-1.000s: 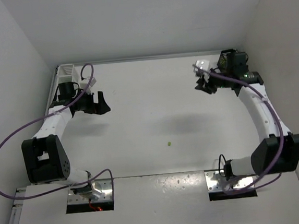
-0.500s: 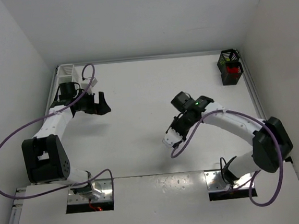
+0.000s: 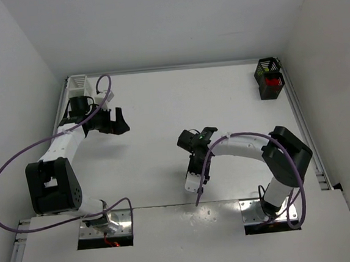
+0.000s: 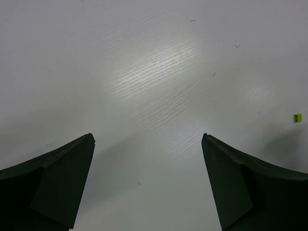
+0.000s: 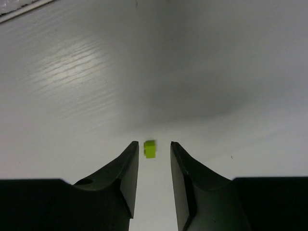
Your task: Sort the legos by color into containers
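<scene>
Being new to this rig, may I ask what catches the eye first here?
A lone lime lego lies right at the tips of the right gripper, whose jaws stand narrowly apart. A black bin in the far right corner shows red inside; the left gripper gapes wide near the white bin.

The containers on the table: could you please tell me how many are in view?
3. The white container is in the far-left corner; two black containers are in the far-right corner, the nearer with red legos inside, the farther with green. No others seem hidden.
</scene>
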